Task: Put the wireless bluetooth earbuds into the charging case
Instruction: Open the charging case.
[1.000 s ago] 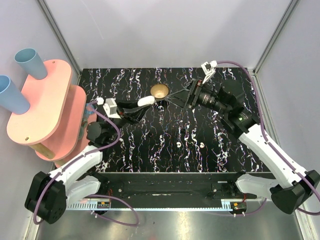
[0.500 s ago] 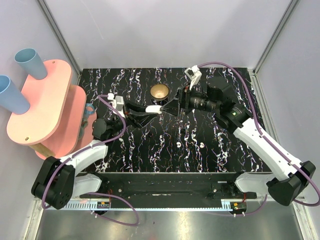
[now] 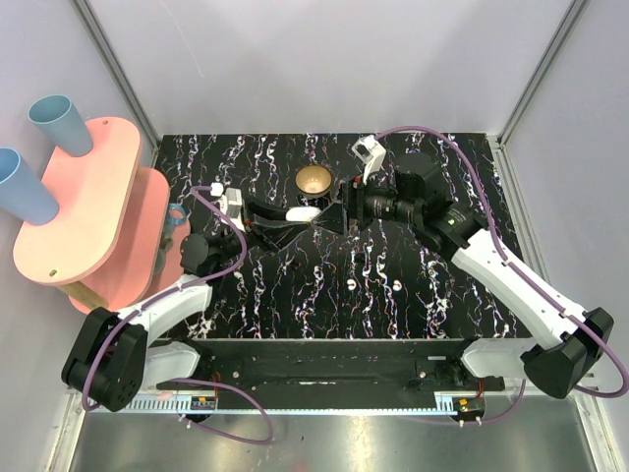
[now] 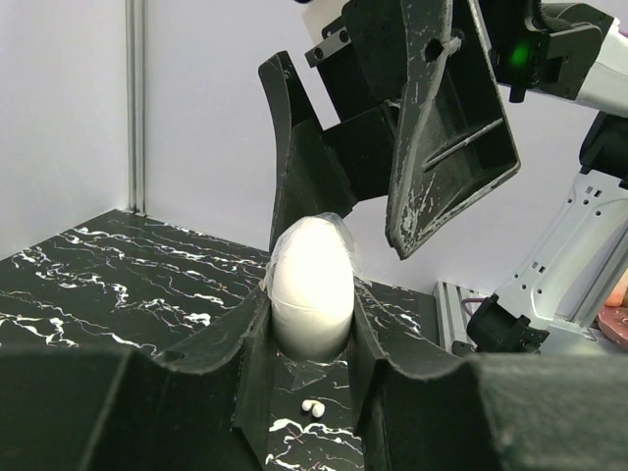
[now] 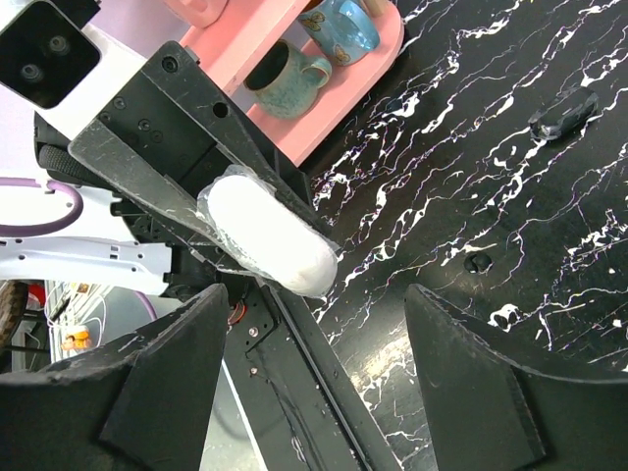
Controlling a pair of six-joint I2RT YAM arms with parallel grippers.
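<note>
Above the table (image 3: pixel 295 300), near the bowl (image 3: pixel 314 180), my left gripper (image 3: pixel 295 217) pinches the case (image 4: pixel 312 285). My right gripper (image 5: pixel 314 294) stands spread, facing it. Only the top view shows both earbuds (image 3: pixel 351 285), lying on the table well apart from the case. My right fingers (image 4: pixel 451 118) block the left wrist view beyond it.

a robotics lab test cell. two robot arms (image 3: pixel 511 285) are bolted at a black marbled tabletop (image 3: pixel 324 285), boxed in by plain pale wall panels (image 3: pixel 324 59) and metal frame posts (image 3: pixel 118 69).
</note>
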